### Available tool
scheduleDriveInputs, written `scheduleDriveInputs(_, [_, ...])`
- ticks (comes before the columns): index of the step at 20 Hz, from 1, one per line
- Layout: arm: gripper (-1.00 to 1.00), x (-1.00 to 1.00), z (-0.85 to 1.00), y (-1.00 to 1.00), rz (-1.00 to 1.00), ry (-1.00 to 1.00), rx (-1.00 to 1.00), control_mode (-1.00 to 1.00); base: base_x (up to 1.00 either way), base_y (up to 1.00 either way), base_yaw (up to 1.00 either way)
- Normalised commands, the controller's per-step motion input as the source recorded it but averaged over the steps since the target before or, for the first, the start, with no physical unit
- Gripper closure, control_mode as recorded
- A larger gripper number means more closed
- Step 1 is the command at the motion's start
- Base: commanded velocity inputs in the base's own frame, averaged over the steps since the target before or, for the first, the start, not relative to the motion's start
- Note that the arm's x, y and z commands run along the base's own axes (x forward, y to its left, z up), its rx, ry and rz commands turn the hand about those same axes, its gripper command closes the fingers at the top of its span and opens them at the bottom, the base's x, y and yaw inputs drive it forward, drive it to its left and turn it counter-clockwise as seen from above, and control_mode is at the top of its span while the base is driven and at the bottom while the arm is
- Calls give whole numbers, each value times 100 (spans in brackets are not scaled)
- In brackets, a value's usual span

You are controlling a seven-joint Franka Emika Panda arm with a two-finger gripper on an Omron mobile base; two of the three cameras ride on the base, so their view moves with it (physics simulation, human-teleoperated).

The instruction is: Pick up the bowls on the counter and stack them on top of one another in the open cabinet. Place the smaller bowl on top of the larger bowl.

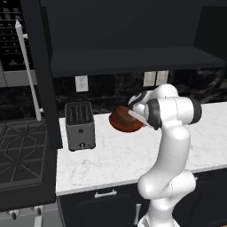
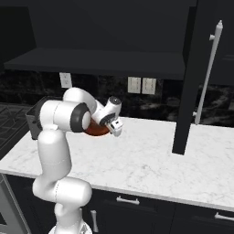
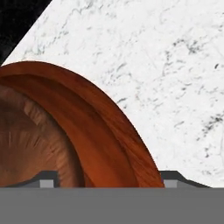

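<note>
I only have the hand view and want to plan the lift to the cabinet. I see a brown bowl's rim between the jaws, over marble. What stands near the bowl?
Observer: A grey toaster stands on the counter, to the left of the bowl in the left base view and apart from it.
Operator: Where is the shelf from there?
Observer: The open cabinet's dark shelf runs along the wall, above the bowl and behind it.
Operator: Any door in the way?
Observer: One dark door with a long white handle stands open on the right of the right base view, well away from the gripper.
</note>
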Motion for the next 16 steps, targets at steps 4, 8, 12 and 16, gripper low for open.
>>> scheduleDriveInputs(4, [100, 0, 0, 20, 0, 0, -2, -100, 0, 0, 0])
scheduleDriveInputs(8, [100, -12, 0, 2, 0, -1, 0, -100, 0, 0, 0])
scheduleDriveInputs(12, [100, -94, 0, -29, -10, -21, 4, -100, 0, 0, 0])
scheduleDriveInputs(16, [100, -100, 0, -19, -17, -23, 3, -100, 0, 0, 0])
